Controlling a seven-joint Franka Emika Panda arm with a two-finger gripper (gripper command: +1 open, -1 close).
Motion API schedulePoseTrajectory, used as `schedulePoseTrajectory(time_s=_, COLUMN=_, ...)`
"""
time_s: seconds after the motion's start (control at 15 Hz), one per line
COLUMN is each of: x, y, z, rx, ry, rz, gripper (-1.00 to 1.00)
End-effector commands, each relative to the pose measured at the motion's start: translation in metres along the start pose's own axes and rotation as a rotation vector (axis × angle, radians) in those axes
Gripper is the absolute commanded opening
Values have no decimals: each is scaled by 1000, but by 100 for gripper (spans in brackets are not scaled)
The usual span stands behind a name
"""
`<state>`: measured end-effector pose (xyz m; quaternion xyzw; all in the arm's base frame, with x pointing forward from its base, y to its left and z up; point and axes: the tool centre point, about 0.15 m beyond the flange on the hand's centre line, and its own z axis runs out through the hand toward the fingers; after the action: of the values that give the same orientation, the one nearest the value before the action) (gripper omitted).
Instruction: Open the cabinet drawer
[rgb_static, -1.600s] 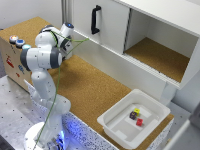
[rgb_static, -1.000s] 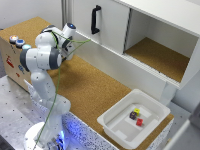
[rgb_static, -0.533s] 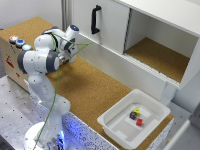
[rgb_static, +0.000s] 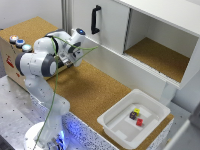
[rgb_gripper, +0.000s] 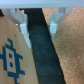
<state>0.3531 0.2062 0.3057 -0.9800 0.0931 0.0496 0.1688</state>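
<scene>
The single arm holds its gripper (rgb_static: 75, 56) low over the cork tabletop (rgb_static: 95, 92), near the end of the cabinet drawer (rgb_static: 127, 71) at the exterior view's left; in the wrist view the two pale fingers (rgb_gripper: 20, 26) stand apart with the drawer's black handle between them. The drawer is the wooden one in the cork-topped box at the exterior view's left, and it is partly open. Its front has a black handle, so the judgement is that the low, end-on position serves to pull the drawer open by it. Counts: one door panel (rgb_static: 107, 25) with one black vertical handle (rgb_static: 94, 19); one open compartment (rgb_static: 160, 50) with a cork floor; one white tub (rgb_static: 112, 121) on the tabletop, well apart from the gripper, containing three small blocks (rgb_static: 136, 116) (dark, yellow, red); three round buttons (rgb_static: 20, 43) on the box at the exterior view's left
</scene>
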Motion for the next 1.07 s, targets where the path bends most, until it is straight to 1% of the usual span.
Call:
schedulePoseTrajectory(time_s=0.0, x=24, y=68, z=24, rx=1, ry=43, rz=96, gripper=-100)
schedulePoseTrajectory(time_s=0.2, x=23, y=79, z=18, rx=-5, ry=56, rz=130, gripper=-100)
schedulePoseTrajectory(time_s=0.27, x=23, y=82, z=16, rx=-8, ry=51, rz=142, gripper=-100)
schedulePoseTrajectory(time_s=0.33, x=24, y=80, z=13, rx=-21, ry=46, rz=129, gripper=100)
schedulePoseTrajectory(time_s=0.6, x=20, y=60, z=-5, rx=-55, ry=73, rz=67, gripper=100)
schedulePoseTrajectory(time_s=1.0, x=15, y=44, z=-54, rx=-91, ry=168, rz=35, gripper=100)
